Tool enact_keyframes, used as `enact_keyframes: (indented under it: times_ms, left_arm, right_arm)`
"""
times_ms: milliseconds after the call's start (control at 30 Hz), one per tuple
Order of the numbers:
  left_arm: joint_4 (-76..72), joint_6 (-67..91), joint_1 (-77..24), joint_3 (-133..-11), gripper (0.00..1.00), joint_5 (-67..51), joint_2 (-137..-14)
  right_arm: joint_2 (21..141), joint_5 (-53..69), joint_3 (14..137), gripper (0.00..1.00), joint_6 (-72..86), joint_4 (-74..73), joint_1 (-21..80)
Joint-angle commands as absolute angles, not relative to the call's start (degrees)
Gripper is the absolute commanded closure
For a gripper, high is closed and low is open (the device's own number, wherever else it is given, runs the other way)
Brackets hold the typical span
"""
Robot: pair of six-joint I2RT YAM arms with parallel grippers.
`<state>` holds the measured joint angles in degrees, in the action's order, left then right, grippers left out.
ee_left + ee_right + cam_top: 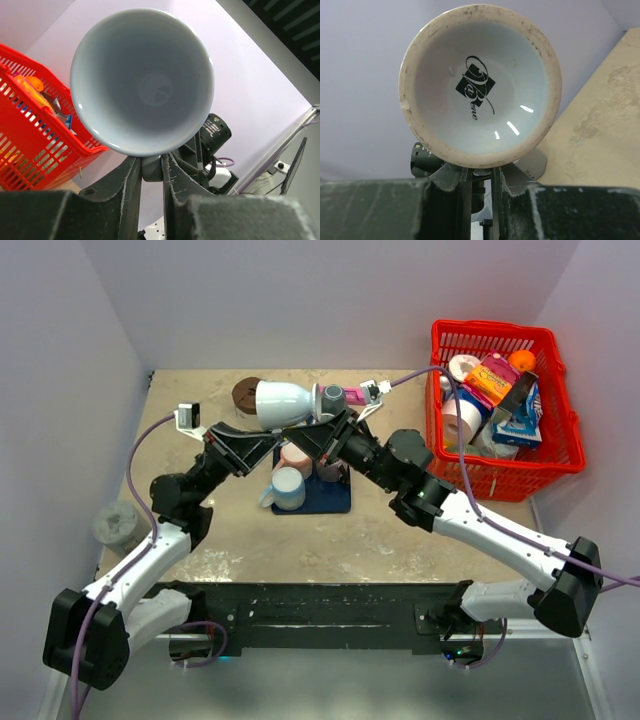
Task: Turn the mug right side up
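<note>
Above beige table (400, 530), holds mug (288, 404) sideways, mouth to 9 o'clock, base to 3, with left gripper (151, 161) pinching handle (151, 175), right gripper (481, 175) narrowed beside it, grip unclear.

Beige bench (400, 540): dark blue mat (336, 498) in the middle, red basket (510, 480) at the right edge, brown round thing (243, 394) back left.
</note>
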<state>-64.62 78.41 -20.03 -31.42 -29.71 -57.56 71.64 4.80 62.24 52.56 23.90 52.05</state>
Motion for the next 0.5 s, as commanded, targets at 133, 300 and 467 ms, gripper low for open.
enact_keyframes:
  times_ms: [133, 300, 467]
  left_arm:
    - [-47.13, 64.87, -20.21, -38.23, 1.00, -24.35, -58.89]
    - [-45.35, 61.79, -20.21, -38.58, 1.00, -22.94, -59.76]
    - [-48.25, 61.26, -20.21, -38.14, 1.00, -23.03, -61.08]
  right_arm:
    - [72.95, 6.77, 63.89, 1.00, 49.58, 19.26, 54.40]
    - [72.86, 2.91, 64.34, 0.84, 46.59, 16.44, 54.40]
    - [71.81, 0.18, 64.34, 0.51, 45.18, 14.15, 53.88]
